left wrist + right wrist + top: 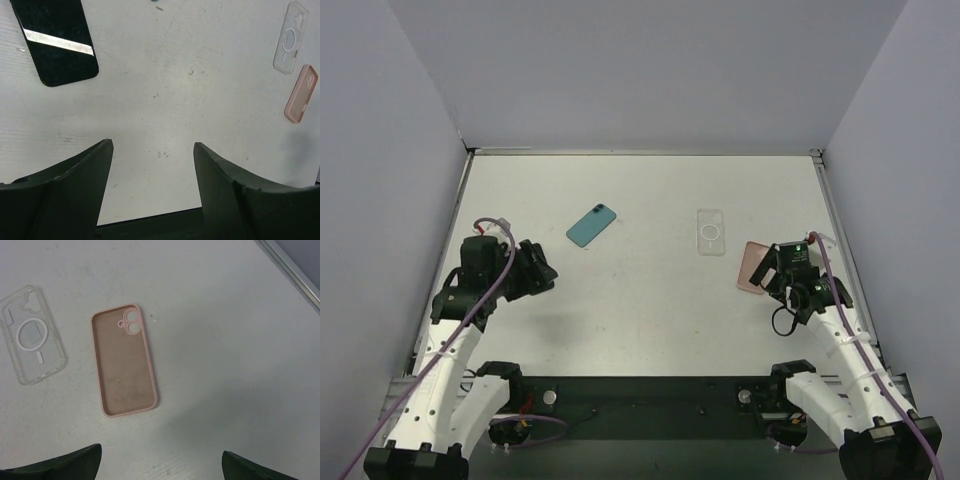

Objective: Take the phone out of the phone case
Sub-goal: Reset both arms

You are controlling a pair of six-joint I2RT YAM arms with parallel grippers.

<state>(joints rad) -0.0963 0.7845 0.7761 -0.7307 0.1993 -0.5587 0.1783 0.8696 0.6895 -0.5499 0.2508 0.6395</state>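
Note:
A teal phone [591, 225] lies flat on the table at the left of centre; in the left wrist view [55, 40] another phone looks dark and glossy. An empty pink case [752, 266] lies at the right, hollow side up, also in the right wrist view [125, 362]. An empty clear case [711, 231] lies between them, also in the right wrist view [32, 335]. My left gripper [548, 272] is open and empty, near the teal phone's front left [152, 145]. My right gripper [767, 275] is open and empty just in front of the pink case [160, 467].
The white table [650, 300] is walled in by grey panels on the left, back and right. A metal rail [292, 270] runs along the right edge. The clear case [290, 37] and pink case [301, 94] also show in the left wrist view.

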